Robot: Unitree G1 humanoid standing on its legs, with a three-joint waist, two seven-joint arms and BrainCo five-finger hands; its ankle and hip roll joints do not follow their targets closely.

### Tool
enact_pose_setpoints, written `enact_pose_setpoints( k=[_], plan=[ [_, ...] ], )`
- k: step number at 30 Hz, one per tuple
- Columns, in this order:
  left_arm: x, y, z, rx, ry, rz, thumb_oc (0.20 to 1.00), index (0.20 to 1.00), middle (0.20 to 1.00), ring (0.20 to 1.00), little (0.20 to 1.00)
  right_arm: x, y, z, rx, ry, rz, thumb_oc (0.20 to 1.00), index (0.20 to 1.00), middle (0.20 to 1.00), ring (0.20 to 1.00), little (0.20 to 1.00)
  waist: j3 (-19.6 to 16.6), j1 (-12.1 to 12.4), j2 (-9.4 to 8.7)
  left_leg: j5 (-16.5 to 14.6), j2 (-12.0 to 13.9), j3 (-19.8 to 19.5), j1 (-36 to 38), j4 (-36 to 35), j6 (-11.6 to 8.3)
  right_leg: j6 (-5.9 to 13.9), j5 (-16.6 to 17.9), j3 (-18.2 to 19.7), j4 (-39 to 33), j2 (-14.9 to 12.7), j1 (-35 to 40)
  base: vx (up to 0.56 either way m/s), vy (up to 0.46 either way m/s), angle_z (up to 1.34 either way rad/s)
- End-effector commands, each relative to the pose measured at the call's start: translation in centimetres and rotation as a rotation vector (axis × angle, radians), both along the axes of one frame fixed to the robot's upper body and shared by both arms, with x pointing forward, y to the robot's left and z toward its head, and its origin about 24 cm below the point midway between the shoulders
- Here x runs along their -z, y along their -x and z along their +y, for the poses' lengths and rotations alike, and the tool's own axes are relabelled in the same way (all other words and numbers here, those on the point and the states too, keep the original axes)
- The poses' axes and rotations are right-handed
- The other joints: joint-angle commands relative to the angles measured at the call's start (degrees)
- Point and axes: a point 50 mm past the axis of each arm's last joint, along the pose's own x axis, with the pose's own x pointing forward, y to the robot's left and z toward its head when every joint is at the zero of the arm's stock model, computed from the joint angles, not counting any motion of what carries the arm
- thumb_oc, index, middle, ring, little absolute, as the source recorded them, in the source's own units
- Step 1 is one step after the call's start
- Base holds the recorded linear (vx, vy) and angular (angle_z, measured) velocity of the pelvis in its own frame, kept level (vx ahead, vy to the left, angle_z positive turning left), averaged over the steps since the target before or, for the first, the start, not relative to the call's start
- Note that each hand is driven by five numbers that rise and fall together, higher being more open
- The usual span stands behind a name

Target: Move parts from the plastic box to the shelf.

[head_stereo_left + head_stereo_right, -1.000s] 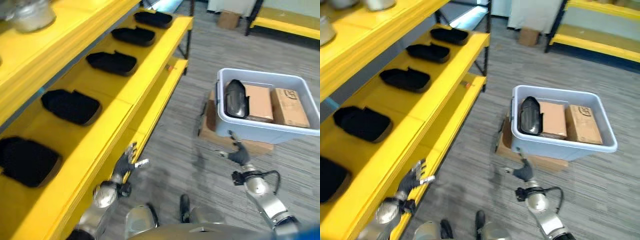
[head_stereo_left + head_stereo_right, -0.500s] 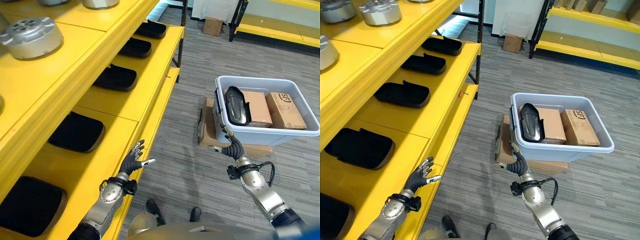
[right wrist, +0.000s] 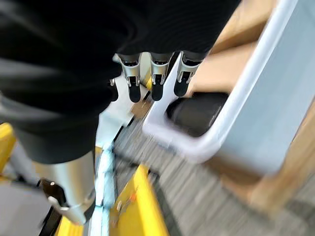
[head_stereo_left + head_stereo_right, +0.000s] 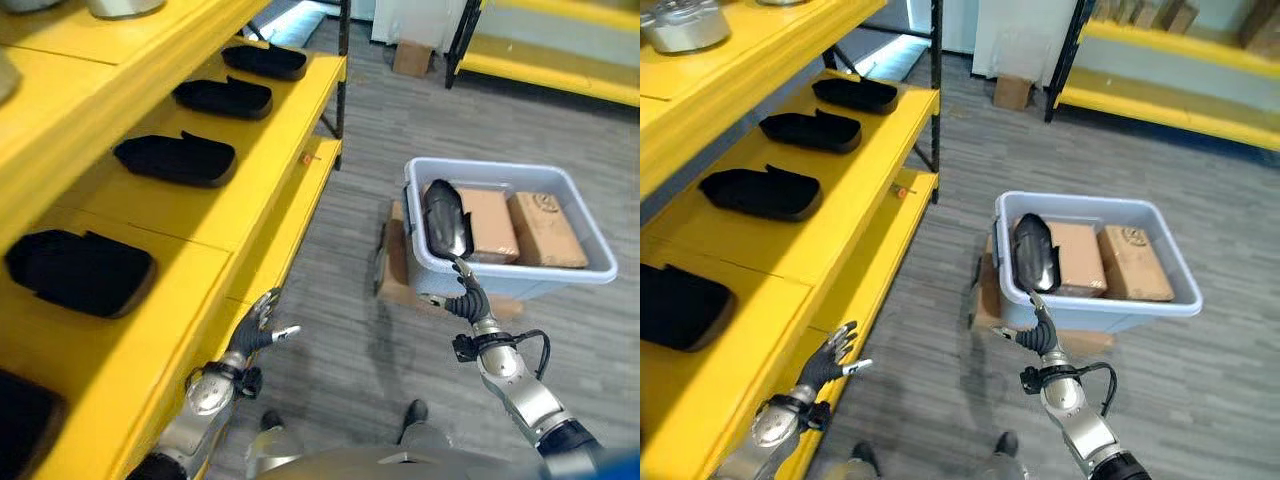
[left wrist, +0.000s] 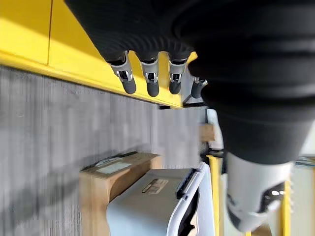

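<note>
Black part (image 4: 446,218) lies lengthwise in box (image 4: 590,269); both hands (image 4: 254,331) (image 4: 466,300) open, empty.

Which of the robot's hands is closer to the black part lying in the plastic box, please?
The right hand: it is just outside the plastic box, right below the black part. The left hand is well off, by the edge of the yellow shelf.

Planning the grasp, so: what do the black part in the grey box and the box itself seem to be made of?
The black part looks like glossy moulded plastic, judging by highlights on its curved shell. The box looks like matte light-grey plastic, with a thin rolled rim and rounded corners.
</note>
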Motion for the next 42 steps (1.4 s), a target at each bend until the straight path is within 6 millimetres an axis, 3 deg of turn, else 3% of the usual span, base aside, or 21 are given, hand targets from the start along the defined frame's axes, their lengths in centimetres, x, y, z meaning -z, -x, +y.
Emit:
enact_pose_setpoints(
  k=[1,8,13,20,22,23,24,25,26,29,33,36,39,42],
  plan=[
    [-2.6,-2.4,-0.2,-0.001,0.047,-0.129,1.000,1.000,1.000,1.000,1.000,-2.9,-1.5,-1.2,0.025,0.075,-0.128,1.000,1.000,1.000,1.000,1.000,0.51,-0.19,-1.74,-3.55,-0.88,-1.76,-1.28,4.93,2.03,2.72,-3.59,-1.32,4.55,-3.35,1.21,0.25,-0.405,-0.48],
    [-2.8,-2.4,0.4,-0.021,0.042,-0.127,1.000,1.000,1.000,1.000,1.000,-4.0,-2.0,-3.8,0.115,0.182,-0.168,1.000,1.000,1.000,1.000,1.000,0.87,-1.02,-2.27,-3.67,3.66,-0.42,-2.56,11.49,0.49,-0.81,-7.43,-2.69,8.49,-0.58,-0.23,0.16,-0.334,-0.07],
    [-2.9,-3.1,0.3,-0.041,0.055,-0.141,1.000,1.000,1.000,1.000,1.000,-4.4,-2.2,-5.2,0.193,0.220,-0.207,1.000,1.000,1.000,1.000,1.000,1.53,-2.21,-1.92,2.77,9.04,0.04,-4.33,16.08,-2.81,-3.45,-9.69,-2.93,9.05,2.75,-0.03,0.14,-0.275,0.01],
    [-3.5,-3.9,0.1,-0.065,0.080,-0.159,1.000,1.000,1.000,1.000,1.000,-3.9,-1.2,-5.2,0.184,0.163,-0.198,1.000,1.000,1.000,1.000,1.000,0.61,-5.26,-1.83,7.10,11.18,6.57,-2.35,19.27,-5.86,-4.45,-7.68,-4.72,1.80,5.45,3.00,0.14,-0.229,0.01],
    [-3.6,-4.0,0.0,-0.062,0.080,-0.159,1.000,1.000,1.000,1.000,1.000,-3.9,-1.2,-5.0,0.180,0.155,-0.199,1.000,1.000,1.000,1.000,1.000,0.48,-5.39,-1.70,7.02,10.70,6.63,-2.31,19.37,-5.86,-4.53,-7.41,-4.64,1.21,5.80,3.11,0.10,-0.127,0.08],
    [-3.6,-4.1,-0.2,-0.047,0.070,-0.153,1.000,1.000,1.000,1.000,1.000,-3.6,-1.3,-4.2,0.151,0.117,-0.197,1.000,1.000,1.000,1.000,1.000,0.14,-4.87,-1.29,5.38,7.41,5.05,-3.36,18.79,-4.83,-4.60,-7.75,-4.23,1.77,6.16,2.69,0.07,-0.070,0.11],
    [-3.6,-4.1,-0.2,-0.046,0.069,-0.154,1.000,1.000,1.000,1.000,1.000,-3.5,-1.3,-4.1,0.147,0.107,-0.197,1.000,1.000,1.000,1.000,1.000,0.10,-4.80,-1.26,5.20,7.02,4.78,-3.56,18.72,-4.66,-4.60,-7.83,-4.19,1.92,6.15,2.60,0.11,-0.059,0.05],
    [-3.6,-4.0,-0.2,-0.047,0.072,-0.152,1.000,1.000,1.000,1.000,1.000,-3.4,-1.3,-3.2,0.119,0.070,-0.196,1.000,1.000,1.000,1.000,1.000,0.13,-4.53,-0.89,2.56,3.59,3.71,-4.26,17.27,-2.97,-4.60,-8.00,-3.52,2.37,6.30,2.27,0.09,0.014,-0.06],
    [-3.5,-4.0,-0.2,-0.049,0.070,-0.151,1.000,1.000,1.000,1.000,1.000,-3.3,-1.3,-2.9,0.106,0.049,-0.196,1.000,1.000,1.000,1.000,1.000,0.08,-4.76,-0.80,1.71,2.07,3.98,-4.31,16.32,-2.14,-4.37,-7.89,-3.12,2.22,6.16,2.24,0.13,0.035,-0.08],
    [-3.5,-4.2,-0.5,-0.057,0.082,-0.144,1.000,1.000,1.000,1.000,1.000,-2.8,-1.0,-1.4,0.051,-0.021,-0.175,1.000,1.000,1.000,1.000,1.000,0.49,-5.22,-0.16,2.76,-1.69,5.26,-7.14,12.66,-1.09,-4.14,-7.06,-1.32,0.09,7.02,3.79,0.14,0.050,-0.14],
    [-3.1,-4.0,-0.8,-0.089,0.095,-0.144,1.000,1.000,1.000,1.000,1.000,-2.1,-1.0,1.1,-0.045,-0.076,-0.148,1.000,1.000,1.000,1.000,1.000,1.65,-3.21,0.47,6.58,-3.68,1.35,-14.62,10.24,-0.91,-4.63,-7.08,0.80,0.51,7.90,4.49,0.14,0.064,-0.26],
    [-3.1,-3.9,-1.1,-0.103,0.101,-0.149,1.000,1.000,1.000,1.000,1.000,-1.9,-0.9,2.2,-0.096,-0.093,-0.129,1.000,1.000,1.000,1.000,1.000,2.28,-2.18,0.51,8.29,-3.58,-1.49,-16.23,9.19,-1.35,-4.85,-7.09,1.67,0.52,8.19,4.64,0.12,0.079,-0.52],
    [-2.9,-3.8,-1.0,-0.109,0.104,-0.146,1.000,1.000,1.000,1.000,1.000,-1.5,-0.8,2.3,-0.096,-0.119,-0.091,1.000,1.000,1.000,1.000,1.000,2.48,-1.78,0.39,7.57,-4.02,-2.09,-15.65,8.64,-0.98,-4.71,-7.26,1.77,0.87,8.10,4.66,0.11,0.107,-0.44],
    [-2.3,-3.4,-1.3,-0.074,0.080,-0.150,1.000,1.000,1.000,1.000,1.000,-1.6,-1.2,4.0,-0.157,-0.201,-0.088,1.000,1.000,1.000,1.000,1.000,2.06,-0.88,-0.29,4.96,-5.14,-1.18,-13.98,7.61,0.54,-4.96,-8.28,0.63,2.37,8.36,4.83,0.16,0.142,-0.11]
  ],
)
